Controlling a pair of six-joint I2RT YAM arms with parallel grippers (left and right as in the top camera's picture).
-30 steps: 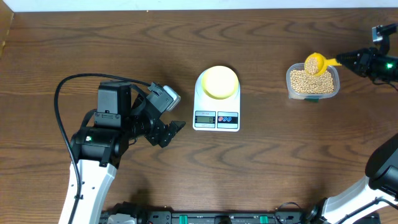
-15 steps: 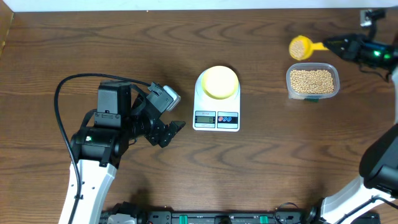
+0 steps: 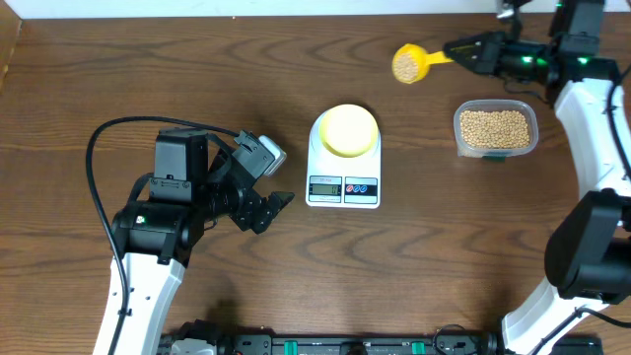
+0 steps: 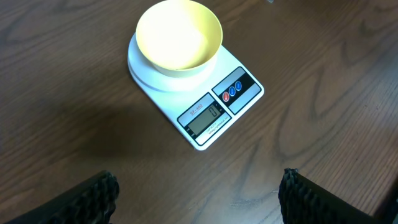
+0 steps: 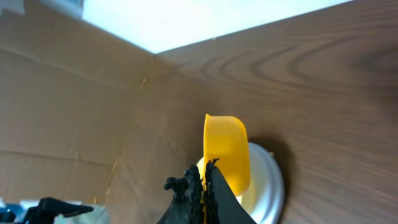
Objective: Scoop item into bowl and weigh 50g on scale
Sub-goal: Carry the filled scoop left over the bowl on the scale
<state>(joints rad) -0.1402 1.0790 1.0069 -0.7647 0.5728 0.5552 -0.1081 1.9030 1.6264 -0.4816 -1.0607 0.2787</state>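
The pale yellow-green bowl (image 3: 345, 129) sits empty on the white scale (image 3: 344, 187) at the table's middle; both show in the left wrist view, bowl (image 4: 179, 35) and scale (image 4: 214, 115). My right gripper (image 3: 461, 49) is shut on the handle of a bright yellow scoop (image 3: 410, 63) filled with tan beans, held in the air behind and right of the bowl. In the right wrist view the scoop (image 5: 226, 152) hangs before the bowl (image 5: 267, 186). More beans (image 3: 495, 128) fill the clear tub. My left gripper (image 3: 271, 209) is open and empty, left of the scale.
The clear plastic tub (image 3: 530, 135) stands right of the scale. A black cable (image 3: 99, 138) loops over the left arm. A cardboard wall (image 5: 68, 106) stands beyond the table's left edge. The table's back edge runs just behind the scoop.
My right gripper has lifted the filled scoop out of the tub and carried it left, toward the bowl. The left arm has not moved.
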